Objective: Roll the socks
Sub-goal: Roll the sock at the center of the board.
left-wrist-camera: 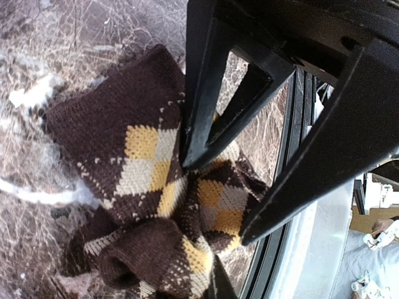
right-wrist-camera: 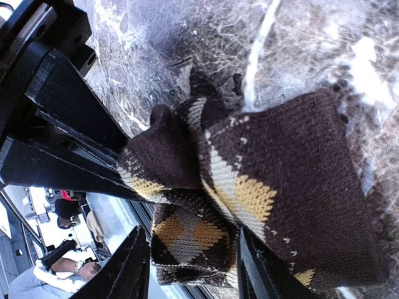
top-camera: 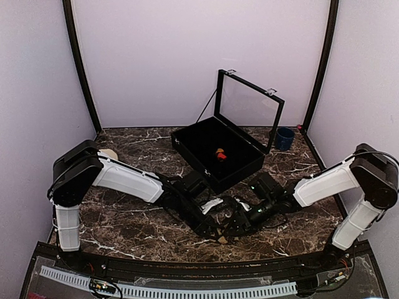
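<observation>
A dark brown sock with tan diamonds (left-wrist-camera: 124, 143) lies on the marble near the table's front edge, one end bunched into a loose fold (right-wrist-camera: 187, 230). My left gripper (left-wrist-camera: 215, 202) is shut on that bunched part, with fabric pinched between its tips. My right gripper (right-wrist-camera: 190, 237) stands open astride the fold; its right finger (right-wrist-camera: 249, 268) touches the fabric and the left one is clear of it. Seen from above, both grippers (top-camera: 218, 227) (top-camera: 240, 221) meet low in the middle and hide most of the sock. A small red-and-orange sock bundle (top-camera: 220, 154) sits inside the black box.
The black box (top-camera: 187, 142) stands open behind the grippers with its glass lid (top-camera: 249, 112) upright. A blue cup (top-camera: 285, 138) is at the back right. The table's black front rail (left-wrist-camera: 293, 187) runs close beside the sock. A pale object (top-camera: 110, 153) sits behind the left arm.
</observation>
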### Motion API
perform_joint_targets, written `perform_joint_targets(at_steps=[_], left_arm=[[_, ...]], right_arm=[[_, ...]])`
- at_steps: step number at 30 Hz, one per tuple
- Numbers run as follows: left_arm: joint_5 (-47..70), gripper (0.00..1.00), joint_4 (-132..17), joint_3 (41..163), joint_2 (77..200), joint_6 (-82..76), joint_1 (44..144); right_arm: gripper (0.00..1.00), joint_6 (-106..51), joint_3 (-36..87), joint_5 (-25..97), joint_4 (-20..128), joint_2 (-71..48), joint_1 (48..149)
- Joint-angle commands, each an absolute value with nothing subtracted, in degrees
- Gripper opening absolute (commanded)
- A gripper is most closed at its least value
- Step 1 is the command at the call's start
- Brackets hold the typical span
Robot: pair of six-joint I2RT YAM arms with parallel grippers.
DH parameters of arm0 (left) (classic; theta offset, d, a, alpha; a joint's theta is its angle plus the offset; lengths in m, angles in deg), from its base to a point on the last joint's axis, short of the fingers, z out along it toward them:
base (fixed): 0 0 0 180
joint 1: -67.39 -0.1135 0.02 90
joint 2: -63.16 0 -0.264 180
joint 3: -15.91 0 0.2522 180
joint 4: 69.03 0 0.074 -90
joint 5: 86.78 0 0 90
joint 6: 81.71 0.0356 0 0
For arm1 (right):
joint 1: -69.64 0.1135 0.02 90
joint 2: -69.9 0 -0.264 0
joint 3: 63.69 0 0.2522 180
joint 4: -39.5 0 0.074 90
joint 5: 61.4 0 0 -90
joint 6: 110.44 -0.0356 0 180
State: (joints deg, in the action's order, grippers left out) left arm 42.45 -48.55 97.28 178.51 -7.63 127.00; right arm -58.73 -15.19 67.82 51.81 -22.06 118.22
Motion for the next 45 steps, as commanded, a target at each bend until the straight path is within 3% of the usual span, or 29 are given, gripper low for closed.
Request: perform_joint_targets(at_steps=[1,12,23,29,36,37,45], left_arm=[[42.9,0.0,-42.0,96.3,180.1,-9.3,126.5],[43.3,0.0,-41.6,96.3,180.1,-8.9,126.0],[44.3,0.0,-39.6,98.5,181.1,-8.4,125.3],[45.2,0.0,-39.1,99.9,182.0,-8.7,125.2],[47.0,0.0,-36.7,102.1,183.6,-8.0,125.2],[47.3,0.0,-34.9,103.6,184.5,-7.3,125.2],[47.4,0.0,-32.4,104.6,185.4,-6.0,125.2]], right_arm=[[0.46,-59.1,-16.5,62.1,51.7,-20.2,117.7],[0.46,-61.2,-19.6,55.4,53.6,-14.1,117.0],[0.46,-56.2,-17.3,36.3,66.9,0.5,119.2],[0.46,-54.0,-12.6,20.9,73.5,2.5,129.9],[0.46,-51.9,-6.9,1.7,78.1,-2.5,148.0],[0.46,-49.7,-4.9,-3.4,79.1,-5.4,154.2],[0.46,-43.3,0.7,-6.6,79.5,-15.0,161.3]])
